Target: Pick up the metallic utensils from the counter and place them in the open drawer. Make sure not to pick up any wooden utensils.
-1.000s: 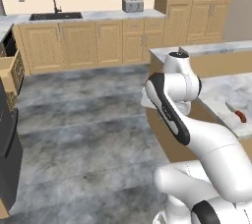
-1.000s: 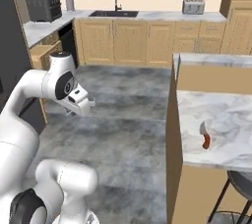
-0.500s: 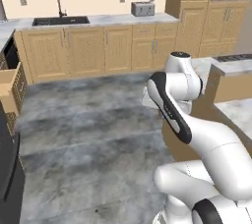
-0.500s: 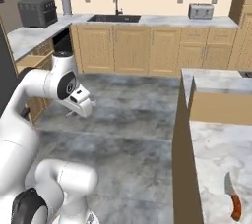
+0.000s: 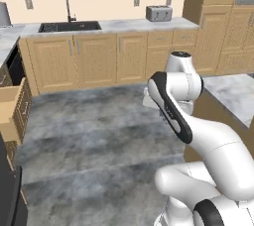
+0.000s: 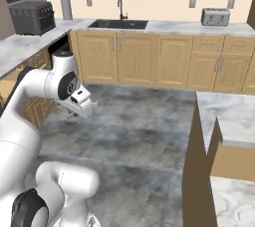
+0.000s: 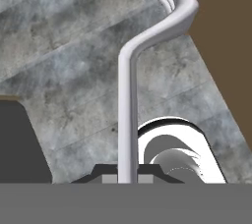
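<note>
Fork (image 7: 129, 95) clenched in claw (image 7: 127, 178) over grey floor (image 7: 59, 46), knife gone from base views, whole scene shifted, open drawer (image 5: 11, 113) now at left.

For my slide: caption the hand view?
Gripper shut on a slim silver fork, carried above grey stone floor.

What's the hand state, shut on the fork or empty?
Shut on the fork: in the hand view its silver handle rises from between the hand tips, tines curving away.
</note>
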Robot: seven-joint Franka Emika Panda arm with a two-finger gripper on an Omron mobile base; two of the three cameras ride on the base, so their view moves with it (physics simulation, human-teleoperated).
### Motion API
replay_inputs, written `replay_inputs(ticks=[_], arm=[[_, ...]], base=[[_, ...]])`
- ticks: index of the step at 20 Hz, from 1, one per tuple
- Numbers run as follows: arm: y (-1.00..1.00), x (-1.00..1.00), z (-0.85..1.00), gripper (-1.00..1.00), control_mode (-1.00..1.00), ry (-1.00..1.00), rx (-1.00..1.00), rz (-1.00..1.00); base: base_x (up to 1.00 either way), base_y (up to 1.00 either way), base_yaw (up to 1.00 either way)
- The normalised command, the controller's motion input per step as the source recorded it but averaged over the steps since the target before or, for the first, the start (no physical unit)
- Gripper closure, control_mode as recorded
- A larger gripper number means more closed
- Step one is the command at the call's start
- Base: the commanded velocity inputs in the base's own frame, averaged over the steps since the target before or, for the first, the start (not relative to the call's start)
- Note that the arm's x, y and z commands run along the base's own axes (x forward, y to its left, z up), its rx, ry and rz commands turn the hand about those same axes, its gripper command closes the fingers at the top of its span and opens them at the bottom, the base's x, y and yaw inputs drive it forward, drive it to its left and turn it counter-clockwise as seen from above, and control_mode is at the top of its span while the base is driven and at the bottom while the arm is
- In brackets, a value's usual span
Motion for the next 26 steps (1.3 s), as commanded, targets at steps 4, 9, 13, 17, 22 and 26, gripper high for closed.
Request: replay_inputs(ticks=[4,9,13,17,22,26], arm=[[0.00,0.00,0.00,1.00,1.00,0.00,0.00,0.00],[0.00,0.00,0.00,1.00,1.00,0.00,0.00,0.00],[0.00,0.00,0.00,1.00,1.00,0.00,0.00,0.00],[0.00,0.00,0.00,1.00,1.00,0.00,0.00,0.00],[0.00,0.00,0.00,1.00,1.00,0.00,0.00,0.00],[0.00,0.00,0.00,1.00,1.00,0.00,0.00,0.00]], base=[[1.00,-0.04,0.11],[1.00,-0.14,0.11],[1.00,0.00,0.12],[1.00,-0.10,0.15],[1.00,-0.07,0.26],[1.00,-0.05,0.27]])
